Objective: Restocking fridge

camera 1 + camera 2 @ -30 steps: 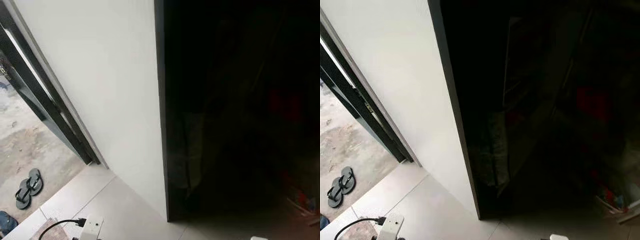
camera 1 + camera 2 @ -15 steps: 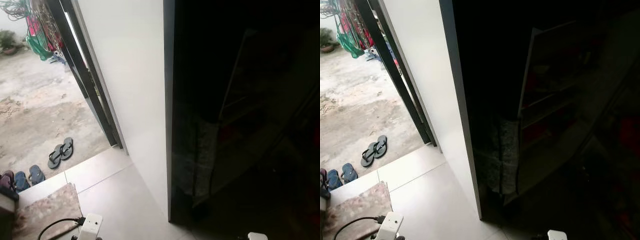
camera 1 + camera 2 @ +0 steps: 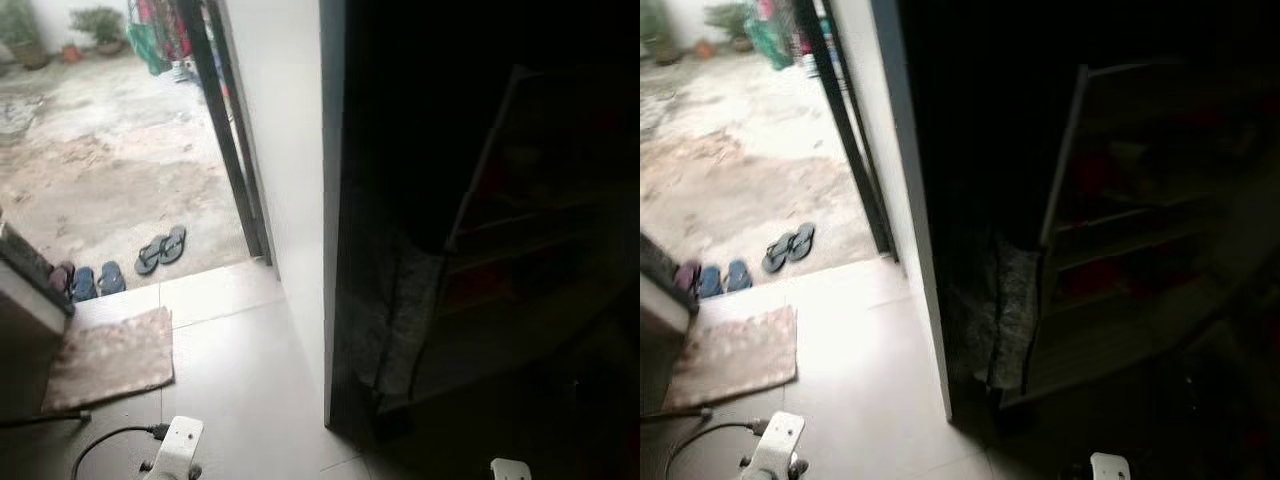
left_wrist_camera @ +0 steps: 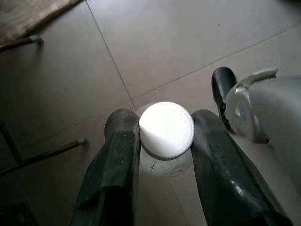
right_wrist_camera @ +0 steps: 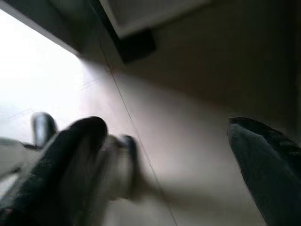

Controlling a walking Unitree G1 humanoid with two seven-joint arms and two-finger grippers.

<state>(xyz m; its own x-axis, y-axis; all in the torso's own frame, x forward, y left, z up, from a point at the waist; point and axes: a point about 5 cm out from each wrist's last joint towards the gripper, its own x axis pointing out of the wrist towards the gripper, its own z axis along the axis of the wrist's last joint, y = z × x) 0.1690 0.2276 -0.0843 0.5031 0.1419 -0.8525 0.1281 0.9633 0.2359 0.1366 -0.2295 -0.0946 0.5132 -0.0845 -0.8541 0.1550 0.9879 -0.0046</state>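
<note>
**Capped bottle held low beside a dark doorway**

Head views: a white wall (image 3: 290,150) edges a dark room holding a faint shelf rack (image 3: 1110,250). Sandals (image 3: 161,249) lie outside; a doormat (image 3: 110,357) lies on the tiled floor (image 3: 240,380).

Left wrist view: the left gripper (image 4: 165,136) is clenched on a white-capped bottle (image 4: 166,130) above the tiles.

Right wrist view: the right gripper (image 5: 174,141) hangs spread, empty.
</note>
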